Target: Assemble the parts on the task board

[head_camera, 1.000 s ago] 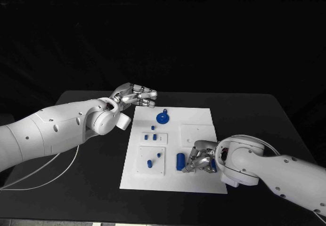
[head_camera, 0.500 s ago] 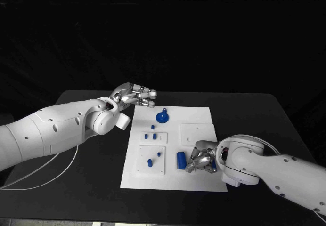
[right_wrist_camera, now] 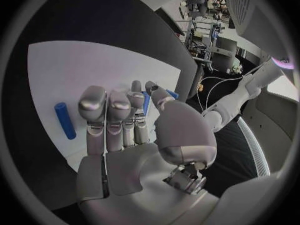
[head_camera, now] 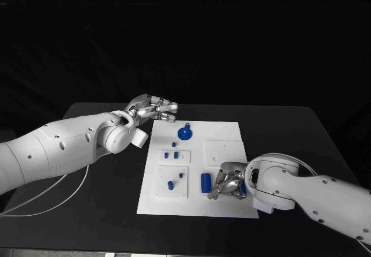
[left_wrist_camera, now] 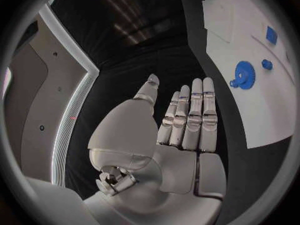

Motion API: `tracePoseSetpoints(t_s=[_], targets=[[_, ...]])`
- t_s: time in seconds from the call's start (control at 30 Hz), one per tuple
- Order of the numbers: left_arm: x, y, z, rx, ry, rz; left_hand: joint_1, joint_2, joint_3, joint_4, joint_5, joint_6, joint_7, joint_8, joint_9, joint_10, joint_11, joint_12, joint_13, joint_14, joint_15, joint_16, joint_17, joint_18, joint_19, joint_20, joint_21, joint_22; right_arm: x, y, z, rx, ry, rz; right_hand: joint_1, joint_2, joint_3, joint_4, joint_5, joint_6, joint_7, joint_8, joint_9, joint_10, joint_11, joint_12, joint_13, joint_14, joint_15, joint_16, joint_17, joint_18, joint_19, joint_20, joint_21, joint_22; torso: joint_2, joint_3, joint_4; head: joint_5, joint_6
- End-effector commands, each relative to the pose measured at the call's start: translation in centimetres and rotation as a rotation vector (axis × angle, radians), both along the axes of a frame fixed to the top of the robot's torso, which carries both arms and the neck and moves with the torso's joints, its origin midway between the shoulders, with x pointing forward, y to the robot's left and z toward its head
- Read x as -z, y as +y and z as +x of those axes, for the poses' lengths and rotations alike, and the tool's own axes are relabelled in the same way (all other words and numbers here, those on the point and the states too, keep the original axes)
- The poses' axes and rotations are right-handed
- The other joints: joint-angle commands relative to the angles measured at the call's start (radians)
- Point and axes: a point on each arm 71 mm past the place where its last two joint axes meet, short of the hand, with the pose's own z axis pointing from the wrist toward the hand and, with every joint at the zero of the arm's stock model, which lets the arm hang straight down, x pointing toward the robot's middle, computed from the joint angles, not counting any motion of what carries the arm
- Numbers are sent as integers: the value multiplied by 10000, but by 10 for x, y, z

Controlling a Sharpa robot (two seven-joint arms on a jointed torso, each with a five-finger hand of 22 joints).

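The white task board (head_camera: 228,134) lies mid-table. My right hand (head_camera: 227,184) hovers over its near right part, fingers curled; in the right wrist view a slim blue part (right_wrist_camera: 145,103) sits pinched between thumb and fingers (right_wrist_camera: 119,110). A blue cylinder (head_camera: 206,182) (right_wrist_camera: 64,120) lies flat just left of that hand. A blue gear (head_camera: 185,132) (left_wrist_camera: 244,76) sits at the board's far end with a small blue peg (head_camera: 175,144) (left_wrist_camera: 267,64) near it. My left hand (head_camera: 155,110) (left_wrist_camera: 184,120) hovers off the board's far left corner, fingers straight and holding nothing.
A small white block (head_camera: 175,156) holds two blue pieces, and a larger white block (head_camera: 162,193) near it has two blue pegs standing in it. A bare white square (head_camera: 224,151) is on the board's right side. A white cable (head_camera: 46,198) trails over the table's left.
My right hand has barely moved and has stayed curled. The left hand has stayed where it was.
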Motion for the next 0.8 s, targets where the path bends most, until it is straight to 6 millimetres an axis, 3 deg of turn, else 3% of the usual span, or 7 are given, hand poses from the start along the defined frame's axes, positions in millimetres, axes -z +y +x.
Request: tracePoseSetpoints(t_s=[0.03,0.33,0.43,0.53,0.67,0.8], targets=[[-1,-2,-1,178,-18,-42,-5,83,24,29,34,-48,-19,18,-14,-62,-19,9,-6,-82,-16,-53,-11,-42,20,55,-6,-18,0,2,-1,-258,32,119,131,9,-140,58,-42,89,-1,20,-83,11,-7,-27,0,-13,-44,-27,15,-140,169,-81,-62,1101,0,6,-3,15,-13],[-1,-2,-1,174,-19,-38,-5,83,24,29,34,-48,-19,18,-14,-62,-19,9,-6,-82,-16,-53,-11,-42,20,55,-6,-18,-2,1,1,-29,-260,210,126,88,-84,248,-158,88,-2,25,-136,23,-11,-26,-1,-13,-50,-35,16,-133,182,-87,-73,1099,2,11,-7,16,-7],[-1,-2,-1,179,-28,-48,-5,83,24,29,34,-48,-19,18,-14,-62,-19,9,-6,-82,-16,-53,-11,-42,20,55,-6,-18,-4,-3,4,249,-459,396,176,63,-17,267,-218,-125,69,13,-197,2,20,-36,-25,-12,-54,-85,-30,-124,186,-99,-114,1090,0,21,-31,11,3],[-1,-2,-1,166,-21,-72,-27,77,13,37,25,-69,-14,17,-15,-63,-17,10,-5,-85,-14,-54,-13,-42,18,56,-4,-22,-10,-8,9,577,-594,616,169,42,-8,356,-413,-529,233,7,-480,42,101,333,178,5,-1,-28,-5,-108,206,-59,-54,1106,-15,22,-49,-2,14],[-1,-1,-1,111,-1,-119,-36,67,1,39,28,-95,-12,15,-16,-65,-15,11,-5,-84,-13,-53,-12,-42,18,57,-4,-23,-24,-26,20,1214,-759,881,238,4,-56,588,-874,-701,333,10,-889,26,165,501,224,9,56,39,17,-73,210,5,0,1117,-36,9,-52,-73,35],[-1,0,-1,53,22,-160,-48,55,-16,44,6,-106,-10,17,-16,-61,-17,10,-5,-78,-16,-52,-11,-42,19,57,-4,-25,-34,-46,29,1650,-735,848,256,-12,-28,768,-1220,-1146,537,11,-1563,0,283,598,225,-2,140,70,10,-26,201,89,19,1118,-50,11,-81,-119,45]])
